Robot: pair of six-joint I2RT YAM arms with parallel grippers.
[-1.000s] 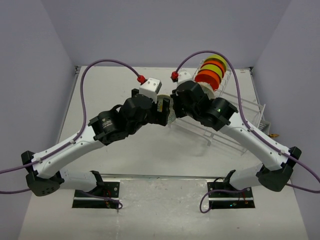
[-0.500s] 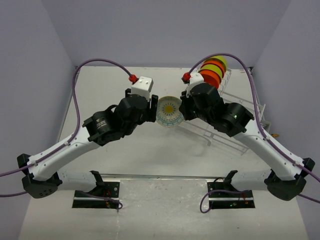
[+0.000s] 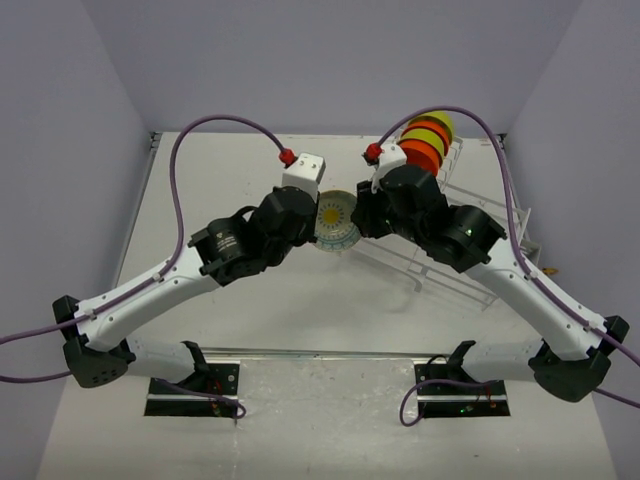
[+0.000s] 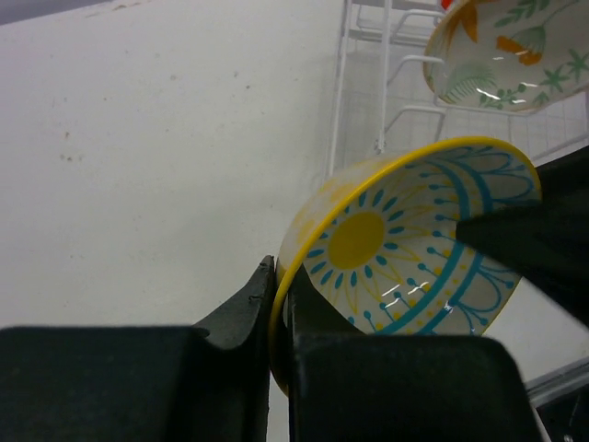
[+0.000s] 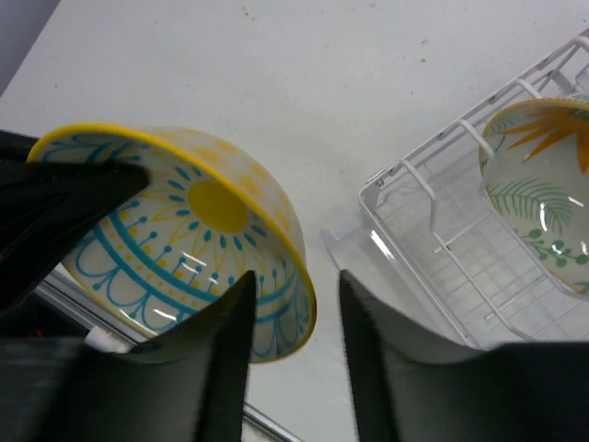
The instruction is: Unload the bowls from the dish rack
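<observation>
From above, the two arms meet over the table (image 3: 230,170) with the sun-patterned bowl (image 3: 336,220) between them, tipped on edge just left of the dish rack (image 3: 470,245). The orange and lime bowls (image 3: 425,140) stand in a row at the rack's far end.

The left wrist view shows the grip: the left gripper (image 4: 279,287) is pinched tight on the bowl's yellow rim, inside facing the camera.

In the right wrist view, the right gripper (image 5: 294,281) has its fingers spread, with the bowl's opposite rim in the gap between them and no finger pressing on it. Both wrist views also show a leaf-patterned bowl (image 5: 543,184) sitting in the rack.
</observation>
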